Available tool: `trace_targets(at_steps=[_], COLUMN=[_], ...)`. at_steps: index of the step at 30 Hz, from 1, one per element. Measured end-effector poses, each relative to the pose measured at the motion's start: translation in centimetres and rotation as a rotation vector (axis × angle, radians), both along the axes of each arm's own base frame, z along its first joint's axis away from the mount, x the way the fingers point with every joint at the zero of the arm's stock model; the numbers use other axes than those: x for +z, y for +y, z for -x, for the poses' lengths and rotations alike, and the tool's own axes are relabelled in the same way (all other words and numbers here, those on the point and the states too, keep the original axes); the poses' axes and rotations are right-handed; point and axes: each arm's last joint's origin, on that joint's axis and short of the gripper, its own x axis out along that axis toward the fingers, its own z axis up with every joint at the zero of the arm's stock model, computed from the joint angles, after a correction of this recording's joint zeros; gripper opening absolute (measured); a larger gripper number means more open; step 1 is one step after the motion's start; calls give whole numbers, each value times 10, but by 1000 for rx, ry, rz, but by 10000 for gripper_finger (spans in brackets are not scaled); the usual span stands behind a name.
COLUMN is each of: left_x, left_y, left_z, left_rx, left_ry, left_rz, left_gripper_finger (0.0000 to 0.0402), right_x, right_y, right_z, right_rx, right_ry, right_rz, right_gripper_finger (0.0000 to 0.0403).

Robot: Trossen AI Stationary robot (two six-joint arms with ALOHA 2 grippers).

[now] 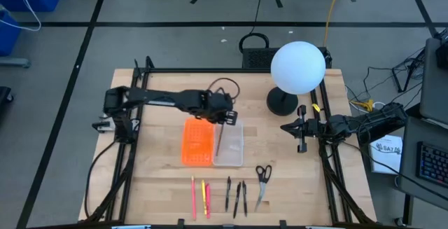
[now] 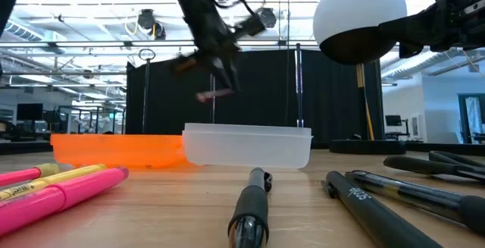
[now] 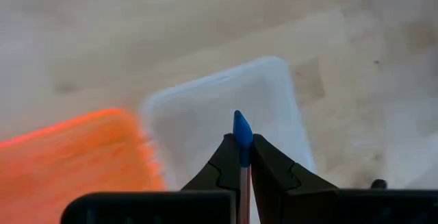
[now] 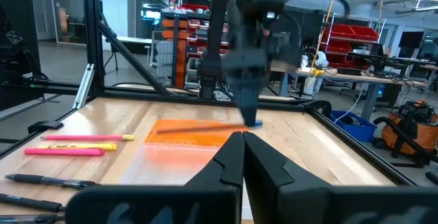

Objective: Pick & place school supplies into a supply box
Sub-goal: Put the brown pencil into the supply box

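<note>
My left gripper (image 1: 225,119) (image 3: 241,140) hovers above the far end of the clear supply box (image 1: 229,145) (image 3: 226,107) and is shut on a thin pen with a blue end (image 3: 241,127). The pen's shaft (image 1: 219,139) runs out over the box's left side toward the near edge. In the low view the gripper (image 2: 222,73) is well above the box (image 2: 247,145). My right gripper (image 1: 299,127) (image 4: 243,148) waits, shut, near the table's right edge. Pink pens (image 1: 199,197), black pens (image 1: 236,197) and scissors (image 1: 262,178) lie flat near the near edge. My left gripper pinches the pen just behind its blue end (image 3: 241,129) between its two fingers (image 3: 268,162), coming from above. The blue tip sticks out past the fingertips. The pen is lifted clear, about level, over the clear box (image 4: 205,127).
An orange perforated tray (image 1: 198,143) (image 2: 114,148) lies against the clear box's left side. A lamp with a white globe (image 1: 298,66) and dark base (image 1: 282,101) stands on the far right. Bare wood lies between the trays and the row of supplies.
</note>
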Motion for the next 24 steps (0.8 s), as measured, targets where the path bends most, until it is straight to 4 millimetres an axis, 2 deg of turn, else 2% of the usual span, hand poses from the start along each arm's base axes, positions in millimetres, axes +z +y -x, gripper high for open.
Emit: trace_targets(at_steps=[4,9,19,24], left_x=[-24,-42,-49,-50], left_y=[0,0,-2,-9], left_z=[-17,-19,-18,-16], left_rx=[-24,-2,66,68], left_ry=[-19,51,82,115], left_rz=[38,66,67,77], left_gripper_finger=[18,18,18,38], right_x=[0,0,0,0], right_y=[0,0,0,0], right_z=[0,0,0,0], right_rx=[0,0,0,0], right_ry=[0,0,0,0], right_rz=[0,0,0,0], right_gripper_finger=[0,0,0,0])
